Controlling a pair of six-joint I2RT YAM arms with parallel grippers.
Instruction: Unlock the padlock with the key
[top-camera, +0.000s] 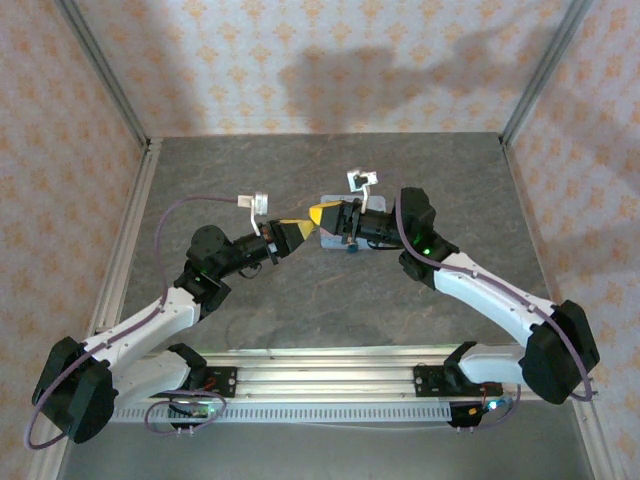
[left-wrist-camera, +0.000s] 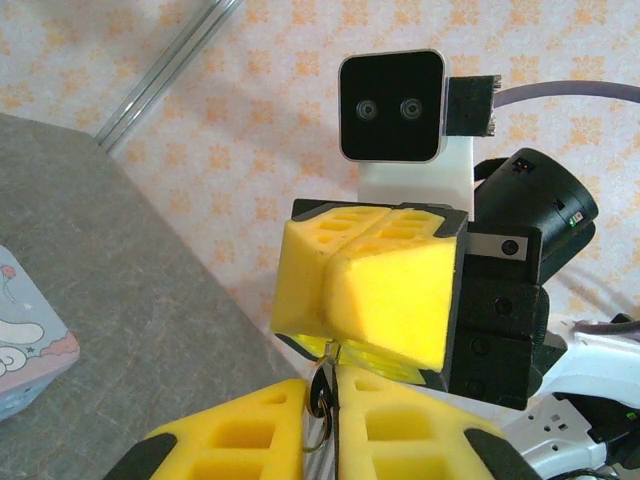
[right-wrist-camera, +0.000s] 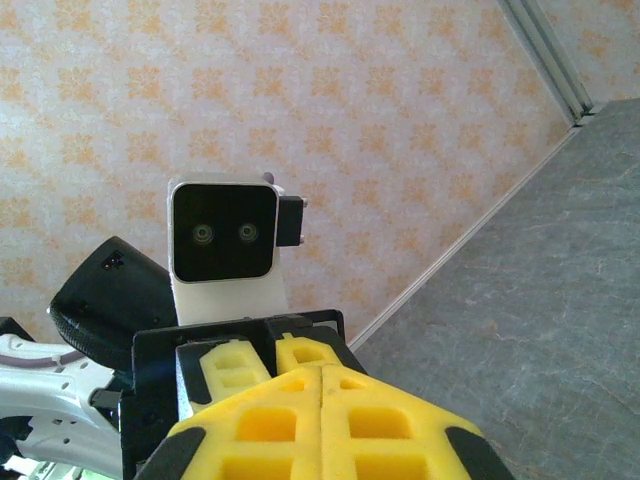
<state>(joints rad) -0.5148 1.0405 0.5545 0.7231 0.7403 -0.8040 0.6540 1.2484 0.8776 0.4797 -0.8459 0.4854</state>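
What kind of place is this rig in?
Probably a lab test enclosure: pale floral-print wall panels framed by aluminium corner posts, a grey stone-look tabletop, and a slotted aluminium rail at its near edge.

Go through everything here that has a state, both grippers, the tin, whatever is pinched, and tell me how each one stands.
left gripper, jaws shut on the small metal piece.
small metal piece, dark with a ring, pinched between the yellow pads; too small to tell padlock from key.
right gripper, jaws shut, facing the left gripper tip to tip; a thin thing held cannot be told.
tin, lid on, lying flat on the table.
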